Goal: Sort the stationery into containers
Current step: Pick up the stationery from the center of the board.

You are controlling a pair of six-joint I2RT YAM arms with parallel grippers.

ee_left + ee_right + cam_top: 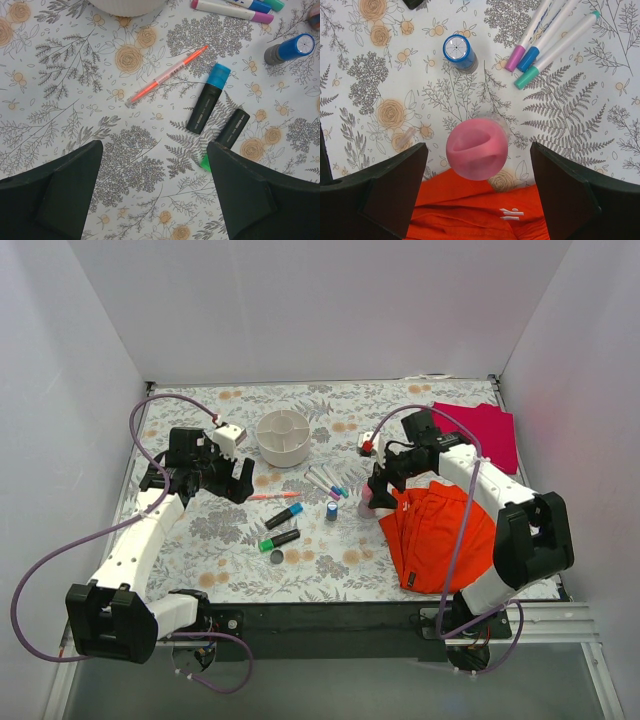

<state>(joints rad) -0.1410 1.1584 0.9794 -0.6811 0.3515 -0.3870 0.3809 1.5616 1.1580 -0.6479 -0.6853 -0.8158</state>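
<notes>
The round off-white divided bowl [283,437] stands at the back centre. An orange-pink pen [272,497], a blue-capped black marker [284,516] and a green-capped black marker [279,540] lie in front of it. Three thin white pens [325,482] and a small blue cylinder [331,510] lie to the right. My left gripper [238,482] is open and empty, hovering left of the markers [207,99]. My right gripper [477,172] is open, its jaws either side of the upright pink-capped bottle [476,146] without touching it.
A folded orange cloth [440,530] lies under the right arm, its edge right beside the bottle [470,210]. A magenta cloth [482,435] lies at the back right. A small black round cap [277,558] sits near the green-capped marker. White walls enclose the table.
</notes>
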